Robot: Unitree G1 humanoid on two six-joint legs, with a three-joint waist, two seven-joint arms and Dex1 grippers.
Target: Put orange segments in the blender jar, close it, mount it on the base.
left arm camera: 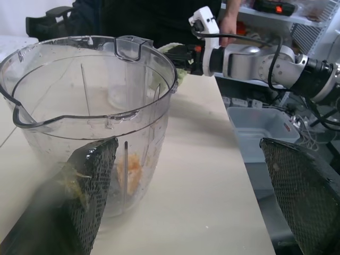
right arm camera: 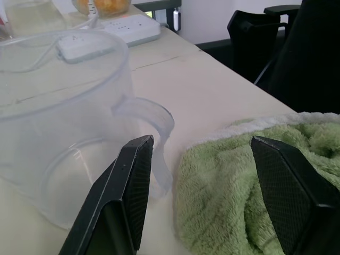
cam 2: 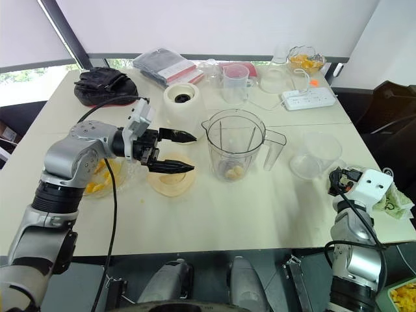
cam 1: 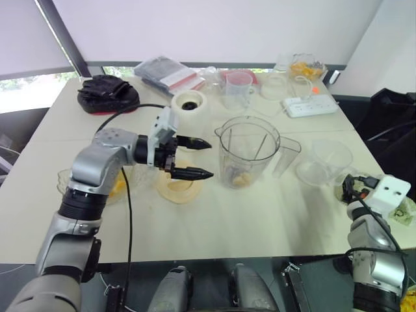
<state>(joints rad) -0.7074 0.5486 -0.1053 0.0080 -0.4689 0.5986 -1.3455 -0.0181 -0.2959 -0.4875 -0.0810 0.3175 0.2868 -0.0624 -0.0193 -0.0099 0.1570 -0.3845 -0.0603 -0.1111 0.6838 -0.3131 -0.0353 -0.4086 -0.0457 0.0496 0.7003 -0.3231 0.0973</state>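
Note:
The clear blender jar (cam 1: pixel 247 153) stands upright and uncovered mid-table, with a few orange segments (cam 1: pixel 239 179) at its bottom. My left gripper (cam 1: pixel 210 159) is open just left of the jar, empty, hovering above a pale round lid (cam 1: pixel 177 187). In the left wrist view the jar stands to the left, partly behind the left finger. A glass bowl of orange segments (cam 2: pixel 96 181) lies under my left forearm. The white round blender base (cam 1: pixel 189 102) sits behind. My right gripper (right arm camera: pixel 202 146) is open at the table's right edge, between a clear cup (right arm camera: pixel 58 106) and a green cloth (right arm camera: pixel 239 180).
A white power strip (cam 1: pixel 312 104), a glass bowl of oranges (cam 1: pixel 305 68) and measuring cups (cam 1: pixel 237 88) line the back. A black bag (cam 1: pixel 107 91) lies at the back left. A person's hand (left arm camera: pixel 228 21) is seen beyond the table in the left wrist view.

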